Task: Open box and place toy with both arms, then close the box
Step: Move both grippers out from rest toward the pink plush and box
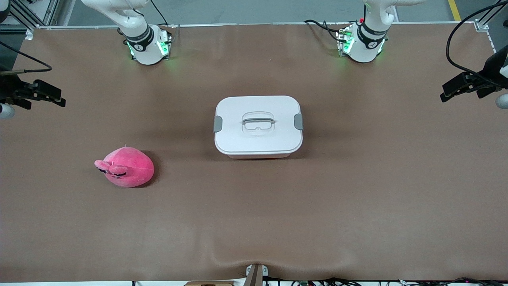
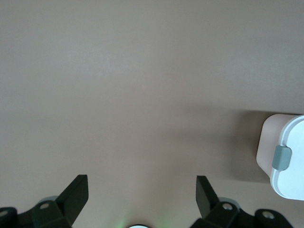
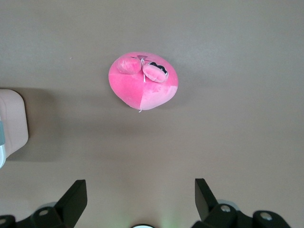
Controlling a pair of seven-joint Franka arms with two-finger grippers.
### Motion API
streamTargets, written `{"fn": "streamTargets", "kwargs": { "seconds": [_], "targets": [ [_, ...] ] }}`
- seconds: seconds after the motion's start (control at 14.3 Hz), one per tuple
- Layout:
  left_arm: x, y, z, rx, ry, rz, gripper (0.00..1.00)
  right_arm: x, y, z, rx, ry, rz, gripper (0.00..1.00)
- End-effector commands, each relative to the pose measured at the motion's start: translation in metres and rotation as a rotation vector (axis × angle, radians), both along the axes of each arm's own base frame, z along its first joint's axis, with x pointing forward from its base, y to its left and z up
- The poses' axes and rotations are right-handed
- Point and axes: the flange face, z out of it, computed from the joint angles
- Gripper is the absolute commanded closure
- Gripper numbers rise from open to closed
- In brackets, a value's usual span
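Observation:
The box [image 1: 258, 125] stands at the table's middle with its white lid on, grey clips at both ends and the handle [image 1: 258, 121] recessed in the top. The pink toy [image 1: 127, 167] lies on the table toward the right arm's end, nearer to the front camera than the box. My right gripper [image 1: 55, 99] is open and empty, up over the right arm's end of the table; its wrist view [image 3: 140, 185] shows the toy [image 3: 142, 80] and a box corner [image 3: 12, 121]. My left gripper [image 1: 448, 93] is open and empty over the left arm's end; its wrist view [image 2: 141, 183] shows the box's end [image 2: 285, 156].
A brown cloth [image 1: 357, 198] covers the whole table. A small mount [image 1: 254, 274] sits at the table edge nearest the front camera. Black cables [image 1: 460, 39] hang near the left arm's end.

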Motion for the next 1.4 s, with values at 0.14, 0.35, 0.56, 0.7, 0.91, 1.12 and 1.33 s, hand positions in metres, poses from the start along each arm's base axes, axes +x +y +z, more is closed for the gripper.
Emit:
{"fn": "streamTargets", "kwargs": {
  "seconds": [0.14, 0.35, 0.56, 0.7, 0.91, 1.12, 1.33],
  "targets": [
    [-0.006, -0.001, 0.003, -0.007, -0.02, -0.008, 0.0, -0.008, 0.001, 0.008, 0.015, -0.01, 0.002, 0.0],
    [-0.003, 0.002, 0.001, -0.005, -0.017, -0.006, 0.0, -0.009, 0.001, 0.007, 0.016, -0.007, 0.002, 0.0],
    [0.007, 0.002, 0.001, 0.0, -0.022, -0.002, 0.0, -0.009, 0.001, 0.008, 0.016, -0.009, 0.002, 0.0],
    [0.008, 0.003, 0.004, 0.003, -0.028, -0.001, 0.0, -0.009, 0.0, 0.007, 0.016, -0.007, 0.002, 0.0],
    [0.009, 0.007, 0.004, 0.002, -0.028, 0.005, 0.0, -0.007, 0.0, 0.004, 0.016, -0.004, 0.003, 0.0],
    [0.014, 0.011, -0.005, 0.001, -0.012, 0.021, 0.0, -0.005, 0.001, 0.005, 0.015, -0.017, 0.006, 0.0],
    [0.018, 0.02, -0.01, 0.002, -0.003, 0.038, 0.0, -0.001, 0.003, -0.001, 0.016, -0.012, 0.019, 0.0]
  ]
}}
